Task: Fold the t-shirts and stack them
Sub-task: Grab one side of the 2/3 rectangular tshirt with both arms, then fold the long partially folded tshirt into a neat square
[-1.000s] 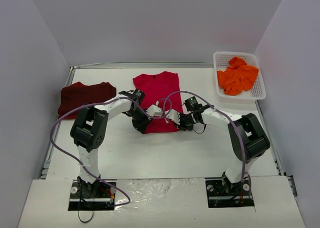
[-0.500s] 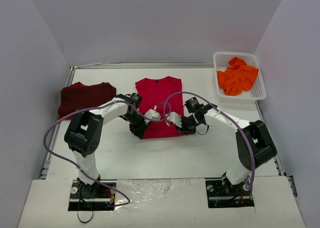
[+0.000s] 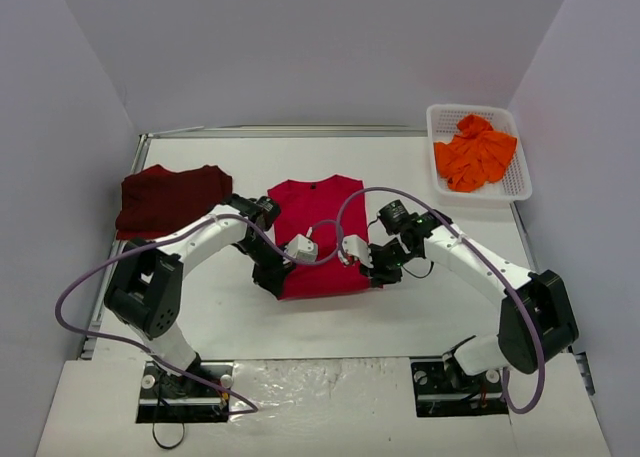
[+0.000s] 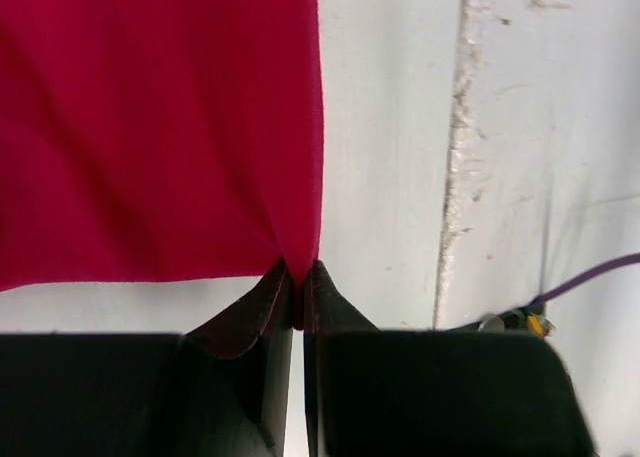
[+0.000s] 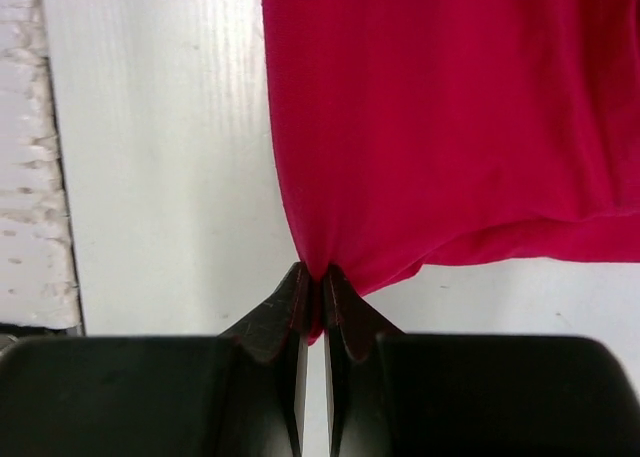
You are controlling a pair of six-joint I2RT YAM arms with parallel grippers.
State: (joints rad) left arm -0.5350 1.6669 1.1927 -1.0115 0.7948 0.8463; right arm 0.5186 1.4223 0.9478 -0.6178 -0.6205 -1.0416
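From above, the bright red t-shirt lies flat mid-table. The dark maroon t-shirt sits far left, and the orange t-shirt is heaped in the white basket far right. In the left wrist view, the left gripper is clamped on the bright red t-shirt's near left corner. In the right wrist view, the right gripper pinches its near right corner.

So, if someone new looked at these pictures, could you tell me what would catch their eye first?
The bright red t-shirt spread flat at mid-table stands out first, with the left gripper and the right gripper each pinched shut on a near corner of its hem. After that, the orange t-shirt crumpled in the white basket at the far right, and the dark maroon t-shirt at the far left.
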